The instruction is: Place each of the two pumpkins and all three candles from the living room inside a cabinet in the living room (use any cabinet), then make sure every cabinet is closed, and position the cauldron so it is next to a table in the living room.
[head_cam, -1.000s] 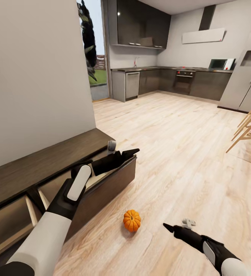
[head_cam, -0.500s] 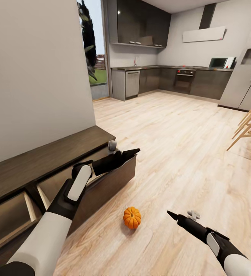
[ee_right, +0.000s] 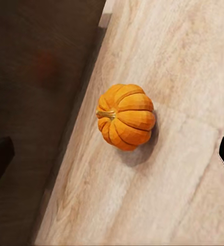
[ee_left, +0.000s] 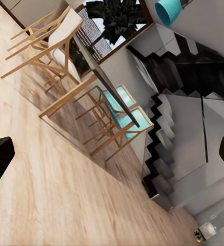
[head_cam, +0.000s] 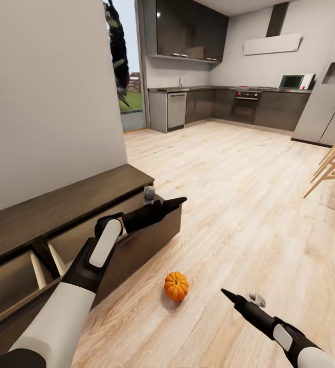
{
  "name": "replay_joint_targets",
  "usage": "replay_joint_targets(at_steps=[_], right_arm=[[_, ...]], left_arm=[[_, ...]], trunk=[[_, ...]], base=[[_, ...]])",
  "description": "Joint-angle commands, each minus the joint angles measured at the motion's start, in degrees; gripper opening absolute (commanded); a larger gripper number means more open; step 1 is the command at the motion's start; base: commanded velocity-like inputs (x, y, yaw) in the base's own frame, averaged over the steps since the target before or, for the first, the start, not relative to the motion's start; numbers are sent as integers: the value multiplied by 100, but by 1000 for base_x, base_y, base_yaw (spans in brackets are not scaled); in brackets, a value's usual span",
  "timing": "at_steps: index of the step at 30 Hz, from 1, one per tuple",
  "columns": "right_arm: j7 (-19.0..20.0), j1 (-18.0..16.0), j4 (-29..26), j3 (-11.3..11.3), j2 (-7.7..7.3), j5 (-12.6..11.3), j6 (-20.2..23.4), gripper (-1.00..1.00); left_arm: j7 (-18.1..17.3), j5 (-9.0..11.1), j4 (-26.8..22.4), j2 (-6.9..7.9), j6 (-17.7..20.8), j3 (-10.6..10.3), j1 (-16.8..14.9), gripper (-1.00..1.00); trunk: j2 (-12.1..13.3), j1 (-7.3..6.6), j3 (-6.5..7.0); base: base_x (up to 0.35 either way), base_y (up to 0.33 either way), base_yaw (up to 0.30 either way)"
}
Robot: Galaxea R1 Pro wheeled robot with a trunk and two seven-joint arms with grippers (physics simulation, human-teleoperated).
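An orange pumpkin (head_cam: 176, 286) sits on the wood floor just in front of the long dark-brown cabinet (head_cam: 60, 209), close to its pulled-out drawer (head_cam: 141, 245). My right gripper (head_cam: 239, 296) hovers open to the pumpkin's right, above the floor. In the right wrist view the pumpkin (ee_right: 126, 117) lies between the spread fingers of that gripper (ee_right: 112, 156), with the dark drawer front beside it. My left gripper (head_cam: 165, 199) is open and empty, held over the drawer's far corner. In the left wrist view its fingers stand wide apart.
A second drawer (head_cam: 8, 286) stands open at the cabinet's near end. A grey wall (head_cam: 49, 102) rises behind the cabinet. Kitchen counters (head_cam: 228, 105) and a fridge (head_cam: 326, 102) line the back. Wooden chairs (head_cam: 333, 166) stand at the right. A staircase (ee_left: 178, 128) appears in the left wrist view.
The whole view has shifted slightly, so the camera moved. My right gripper has drifted a little to the right and forward beside the pumpkin. The left arm holds its place over the drawer.
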Motion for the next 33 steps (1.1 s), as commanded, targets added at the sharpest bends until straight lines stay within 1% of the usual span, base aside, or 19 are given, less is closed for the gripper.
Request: replay_joint_targets(at_steps=[1,7,8,9,11,12,14,15,17,18,20,25,27,28,29,31,32,33], right_arm=[[-5,-1,-3,1,-1,3,0,100],[-13,-2,-11,87,-38,41,-25,100],[-14,-2,-12,141,-45,90,-25,100],[-11,-2,-21,257,-48,190,-34,100],[-10,-2,-44,350,-46,264,-60,100],[-11,-2,-63,386,-41,291,-109,100],[-19,0,-89,419,-23,304,-362,100],[-144,-1,-36,411,0,262,-690,100],[-305,-1,-26,407,-1,251,-703,100],[-452,-1,-24,404,-9,248,-672,100],[-580,-2,-28,405,-22,266,-609,100],[-621,-2,-39,497,-14,324,-591,100],[-610,-1,-39,599,-16,326,-591,100],[-601,-2,-41,790,-14,326,-593,100],[-595,-2,-45,883,-14,326,-595,100],[-583,-2,-47,954,-13,321,-598,100],[-410,-2,-56,986,-16,309,-592,100],[-392,-2,-56,989,-18,311,-591,100]], left_arm=[[-1,2,-4,0,1,0,0,100],[-4,2,-30,-6,10,-5,-1,100],[-4,2,-32,-7,12,-6,-1,100],[-4,2,-34,-7,11,-7,-1,100],[-4,2,-35,-8,11,-8,-1,100],[-4,2,-35,-8,12,-8,-1,100],[-4,2,-48,-8,17,-8,-1,100],[-4,2,-84,-3,18,-8,-1,100],[-4,2,-97,-1,19,-8,-1,100],[-4,2,-104,0,19,-8,-1,100],[-4,2,-108,-2,19,-8,-1,100],[-4,2,-108,-13,19,-8,-1,100],[-4,2,-108,-15,19,-8,-1,100],[-4,2,-107,-17,19,-8,-1,100],[-4,2,-106,-19,19,-8,-1,100],[-4,2,-106,-20,19,-8,-1,100],[-4,2,-99,-25,19,-9,-1,100],[-4,2,-98,-25,19,-9,-1,100]], trunk=[[-42,22,-18],[-282,154,-126],[-295,162,-147],[-296,165,-169],[-299,170,-214],[-300,173,-236],[-303,178,-280],[-304,180,-302],[-307,186,-346],[-308,188,-369],[-311,193,-413],[-317,206,-524],[-320,211,-568],[-321,214,-590],[-323,216,-612],[-325,222,-657],[-327,224,-679],[-328,227,-701]], base=[[0,0,0],[0,0,0],[0,0,0],[0,0,0],[0,0,0],[0,0,0],[0,0,0],[0,0,0],[0,0,0],[0,0,0],[0,0,0],[0,0,0],[0,0,0],[0,0,0],[0,0,0],[0,0,0],[0,0,0],[0,0,0]])
